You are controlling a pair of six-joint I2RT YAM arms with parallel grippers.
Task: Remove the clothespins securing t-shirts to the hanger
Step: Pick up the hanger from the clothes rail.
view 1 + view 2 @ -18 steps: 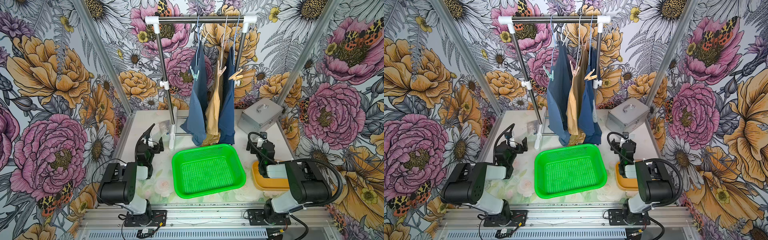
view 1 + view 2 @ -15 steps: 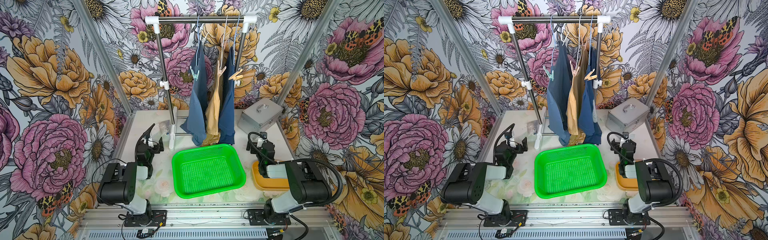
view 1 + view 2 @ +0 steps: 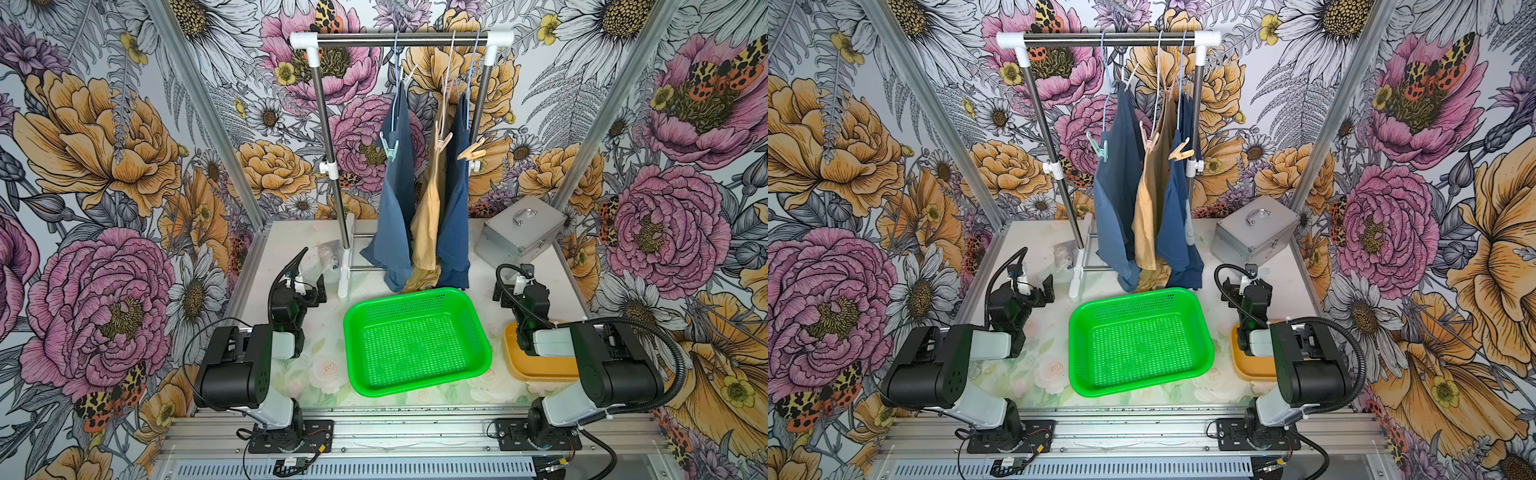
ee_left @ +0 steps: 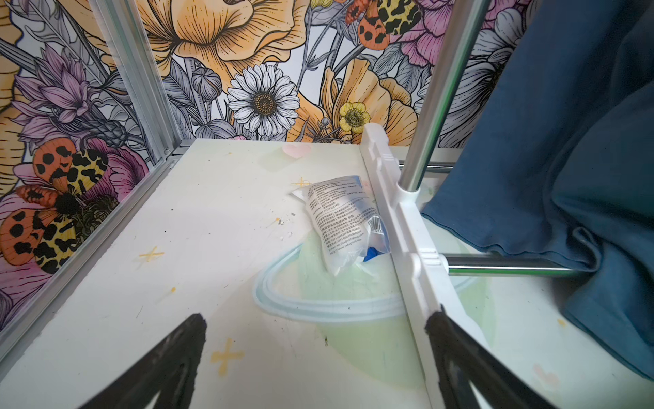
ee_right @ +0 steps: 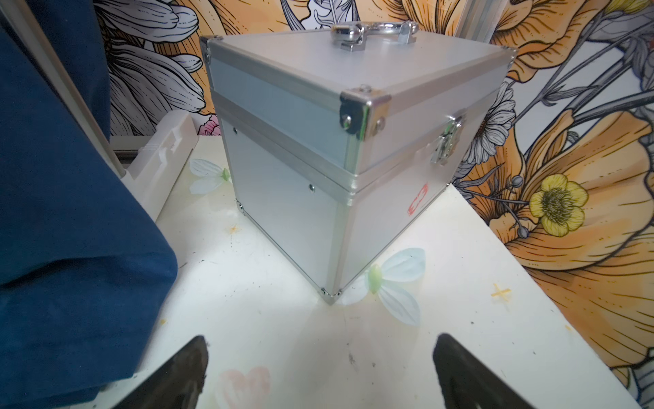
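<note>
While both arms sit folded low, the left gripper [image 3: 311,291] stands released. We see its fingers [image 4: 170,357] spread wide with nothing between them, just over the table [image 4: 177,230]. Ahead of it lies a packet [image 4: 339,219], touching the white foot [image 4: 407,230] of the rack [image 3: 401,37]. That foot runs on past the gripper's right finger.

Beyond that gripper and to its right hang the t-shirts. The slate shirt [image 3: 395,199] is nearest it, the tan shirt [image 3: 428,216] is in the middle, and the navy shirt [image 3: 455,208] is nearest the right gripper [image 3: 519,291]. The clothespins are all clipped high on the shirts, far above either gripper: a mint clip [image 3: 389,145] on the slate shirt, a pale clip [image 3: 444,140] on the tan shirt and a beige clip [image 3: 471,150] on the navy shirt.

Between the two grippers sits the green basket [image 3: 407,293], just before the hanging hems.

The right gripper is also released — we see its fingers [image 5: 177,368] apart and empty over the table. The navy cloth hangs to its left. Straight ahead, a short way off, stands the metal case [image 5: 300,141], shut. Behind this gripper, under its arm, lies a yellow tray [image 3: 540,370].
</note>
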